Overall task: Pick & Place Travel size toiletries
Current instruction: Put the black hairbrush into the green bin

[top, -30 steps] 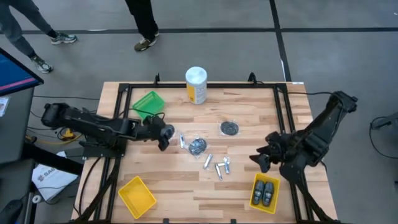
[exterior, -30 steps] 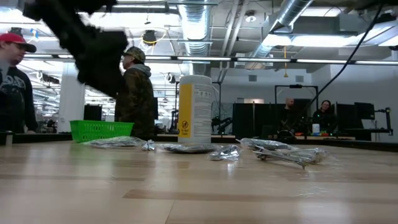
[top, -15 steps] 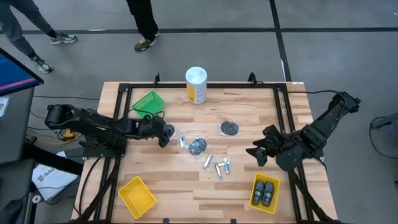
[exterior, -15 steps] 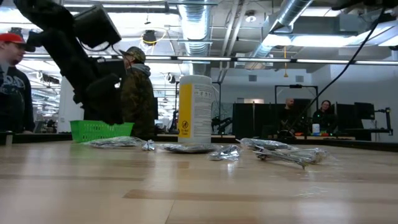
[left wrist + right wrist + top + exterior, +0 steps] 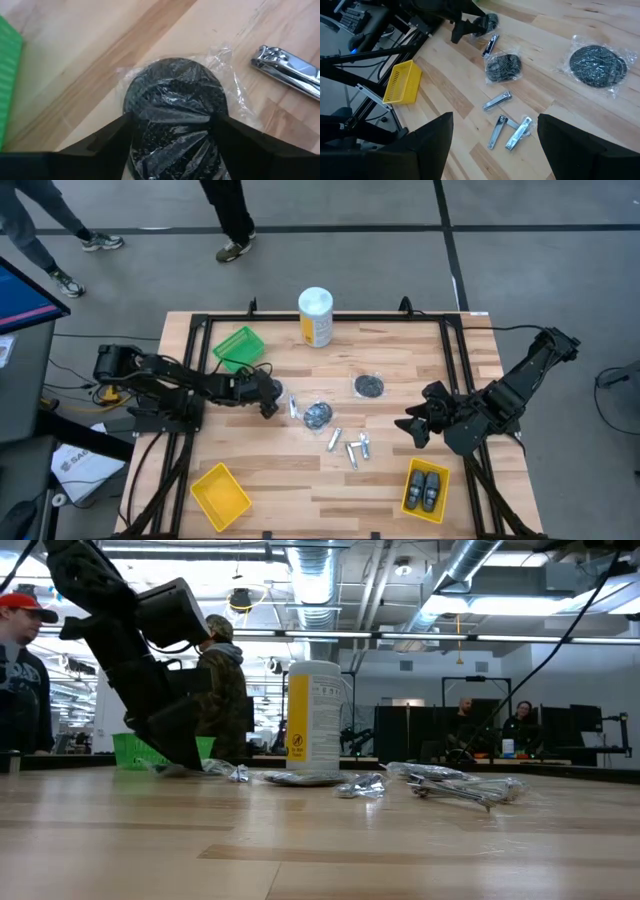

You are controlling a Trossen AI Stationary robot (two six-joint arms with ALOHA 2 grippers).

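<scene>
Jaws of the left gripper (image 5: 172, 131) stand apart on either side of a dark round disc (image 5: 175, 102) sealed in crinkled clear film, not visibly squeezing it; I judge they are lined up to grip across its width, since a flat disc offers little else to hold. That disc lies on the counter (image 5: 400, 350) just beside the green bin (image 5: 239, 343), at its front right. From counter height the arm slants steeply down so the fingers meet the wood at the disc.

Other toiletries lie further from the green bin: a second wrapped disc (image 5: 318, 415) near the first with a silver nail clipper (image 5: 490, 44) between them, a third disc (image 5: 369, 386) beyond it, and more clippers (image 5: 350, 447) scattered loose toward the near edge. The discs look matte and grainy under glossy, wrinkled plastic, which may slip in the grip; the clippers are thin, polished metal.

Well apart from the green bin, at the counter's opposite side, the right gripper (image 5: 420, 425) hovers with its jaws wide and empty. Near it a yellow bin (image 5: 426, 487) holds two dark oval pods (image 5: 427, 488), so sorted pieces seem to go into bins. Another yellow bin (image 5: 221, 495) stands empty.
</scene>
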